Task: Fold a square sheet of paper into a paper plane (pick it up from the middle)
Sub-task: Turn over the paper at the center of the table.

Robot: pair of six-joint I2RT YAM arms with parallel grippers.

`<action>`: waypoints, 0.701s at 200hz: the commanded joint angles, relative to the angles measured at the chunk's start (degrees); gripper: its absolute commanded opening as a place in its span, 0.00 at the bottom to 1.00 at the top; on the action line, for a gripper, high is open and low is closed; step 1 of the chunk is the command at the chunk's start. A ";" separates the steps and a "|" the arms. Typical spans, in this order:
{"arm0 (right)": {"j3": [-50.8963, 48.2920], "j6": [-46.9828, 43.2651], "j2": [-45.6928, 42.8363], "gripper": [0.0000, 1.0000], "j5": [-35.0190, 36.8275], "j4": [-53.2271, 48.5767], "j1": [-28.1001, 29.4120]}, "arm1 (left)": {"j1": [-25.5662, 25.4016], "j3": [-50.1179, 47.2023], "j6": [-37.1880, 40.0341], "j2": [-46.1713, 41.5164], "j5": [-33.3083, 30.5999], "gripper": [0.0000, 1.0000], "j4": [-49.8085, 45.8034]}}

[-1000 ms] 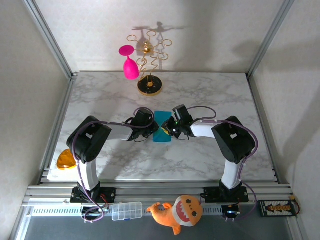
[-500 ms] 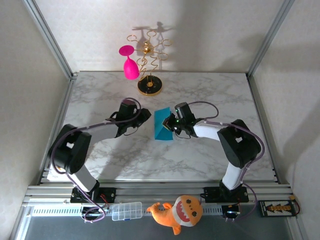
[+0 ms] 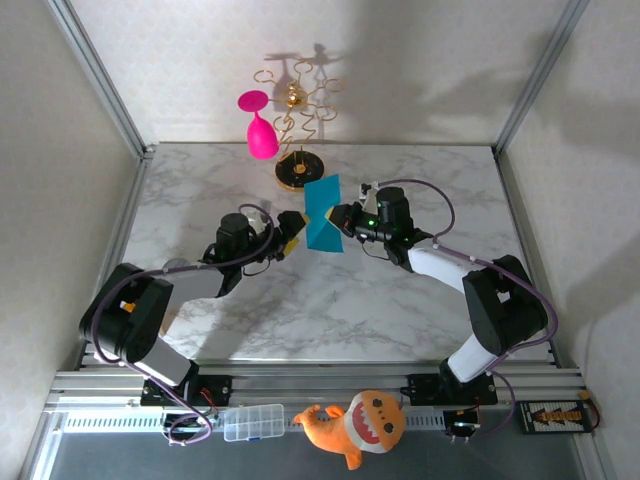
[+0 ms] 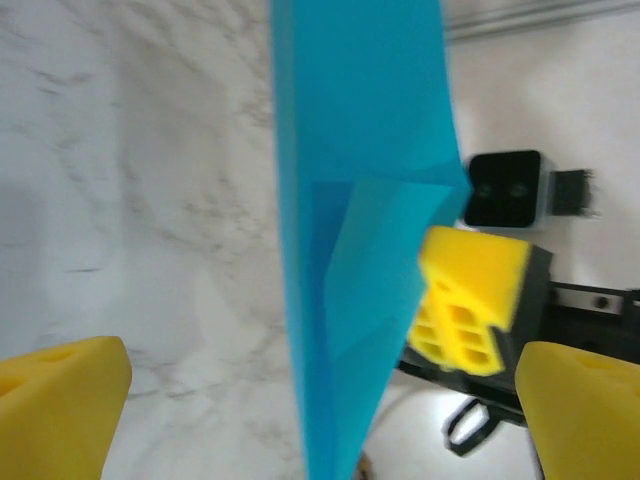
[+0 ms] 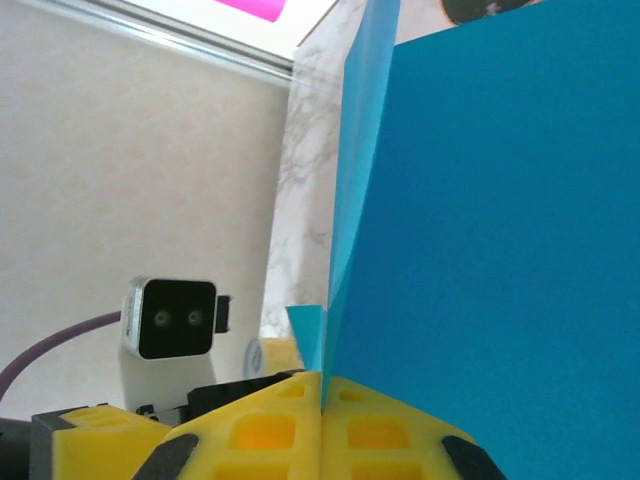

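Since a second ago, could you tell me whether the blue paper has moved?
Yes: the blue paper moved toward the far edge, nearer the gold stand's base.

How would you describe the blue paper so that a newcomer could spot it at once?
Start at the marble table, then find the gold stand at its far edge. Just in front of it, the right end effector pinches the folded turquoise paper; nothing else there is blue.

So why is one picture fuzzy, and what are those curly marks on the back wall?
Left wrist view: the blue paper sits very close and looks soft. Top view: sharp; the curls are the shadow of the gold stand.
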 commanded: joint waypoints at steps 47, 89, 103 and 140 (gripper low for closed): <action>-1.26 3.02 -0.67 0.00 -6.47 5.92 -0.62 | -2.60 1.78 -7.61 4.97 5.39 0.79 15.94; -2.03 2.83 -0.87 0.00 -6.94 5.32 -1.24 | -2.31 1.43 -5.78 4.30 4.30 0.58 14.15; -2.22 2.69 -0.97 0.00 -6.92 4.96 -1.42 | -2.22 1.42 -5.05 4.14 4.10 0.52 13.17; -2.58 2.43 -0.89 0.00 -7.34 4.72 -1.64 | -2.16 2.97 -2.78 4.40 4.02 0.33 8.47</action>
